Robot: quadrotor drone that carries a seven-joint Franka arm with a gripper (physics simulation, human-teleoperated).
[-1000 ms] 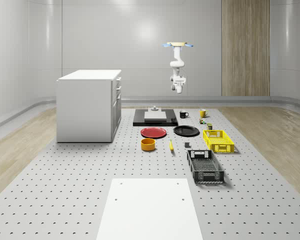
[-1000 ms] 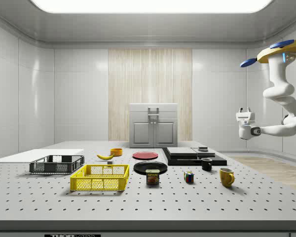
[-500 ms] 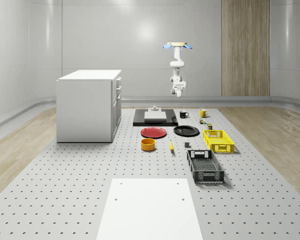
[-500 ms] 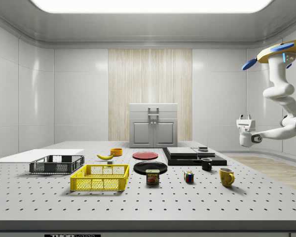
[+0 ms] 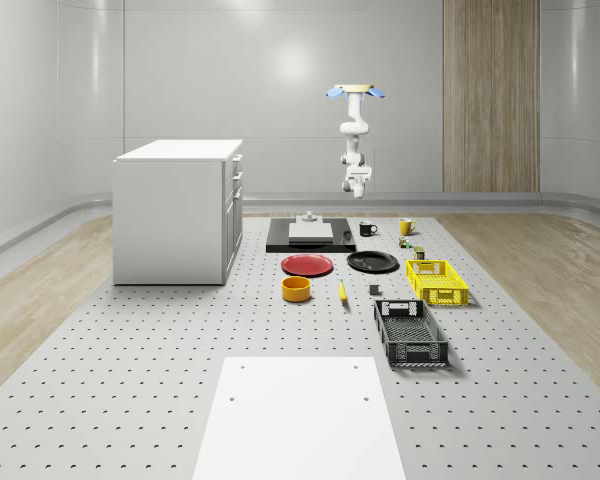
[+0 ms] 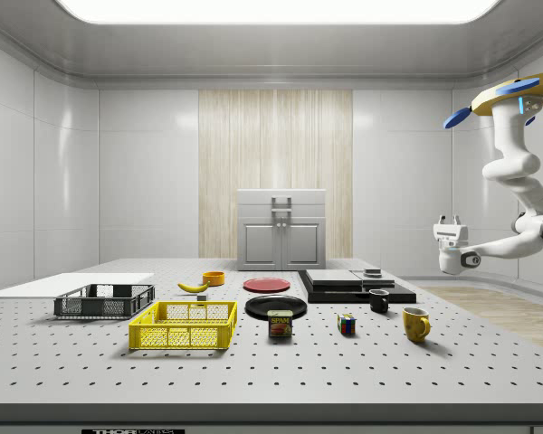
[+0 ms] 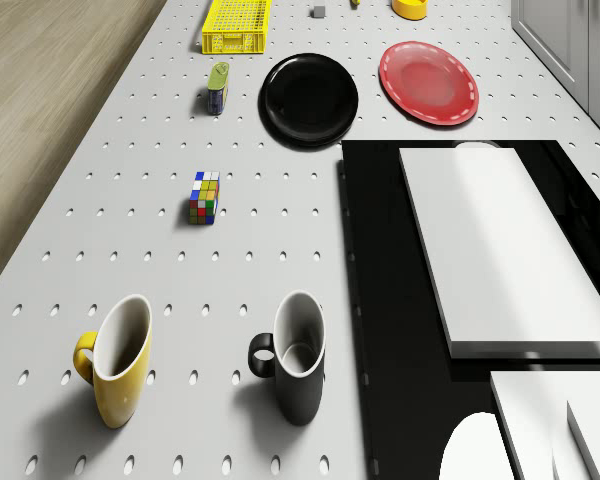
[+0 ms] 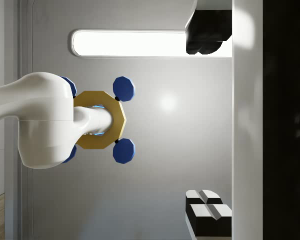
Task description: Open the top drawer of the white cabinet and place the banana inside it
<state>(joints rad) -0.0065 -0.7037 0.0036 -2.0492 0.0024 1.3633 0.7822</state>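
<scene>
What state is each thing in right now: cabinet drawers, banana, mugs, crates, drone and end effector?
White cabinet: drawers shut.
Banana: lying on the table, untouched.
Black mug: upright, empty.
Yellow mug: upright, empty.
Yellow crate: empty.
Black crate: empty.
Drone: hovering above the table's far end.
End effector: pointing upward, holding nothing.

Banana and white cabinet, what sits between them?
In the whole-scene view, the orange bowl sits between the banana and the white cabinet.
</scene>
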